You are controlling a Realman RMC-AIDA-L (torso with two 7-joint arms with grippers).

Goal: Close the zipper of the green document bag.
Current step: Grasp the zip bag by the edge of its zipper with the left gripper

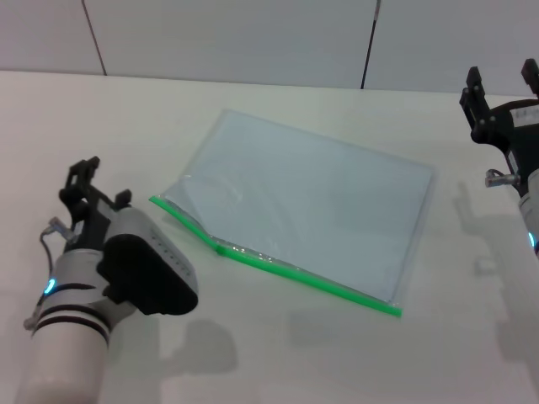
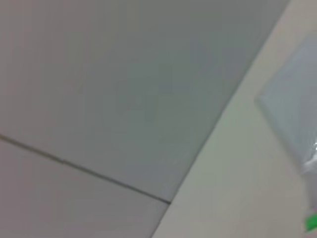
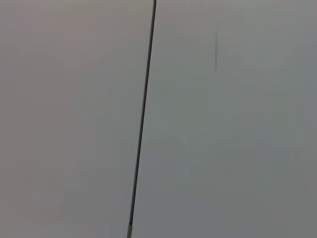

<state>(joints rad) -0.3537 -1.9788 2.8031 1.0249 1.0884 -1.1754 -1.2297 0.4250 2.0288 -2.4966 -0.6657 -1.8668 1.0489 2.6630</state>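
The green document bag [image 1: 312, 202] lies flat in the middle of the white table, a pale translucent pouch turned at an angle. Its zipper [image 1: 320, 282] runs as a bright green strip along the near long edge. A small green slider tab [image 1: 221, 247] sits about a third of the way from the left end, and the stretch left of it gapes open. My left gripper [image 1: 99, 187] hovers open just left of the zipper's left end, holding nothing. My right gripper [image 1: 501, 76] is raised at the far right, open and empty. The left wrist view catches a bag corner [image 2: 292, 104] and a bit of green zipper [image 2: 311, 223].
A grey panelled wall [image 1: 253, 34] with dark seams stands behind the table's far edge. The right wrist view shows only that wall and one seam [image 3: 143, 119]. Bare table [image 1: 278, 353] lies in front of the bag.
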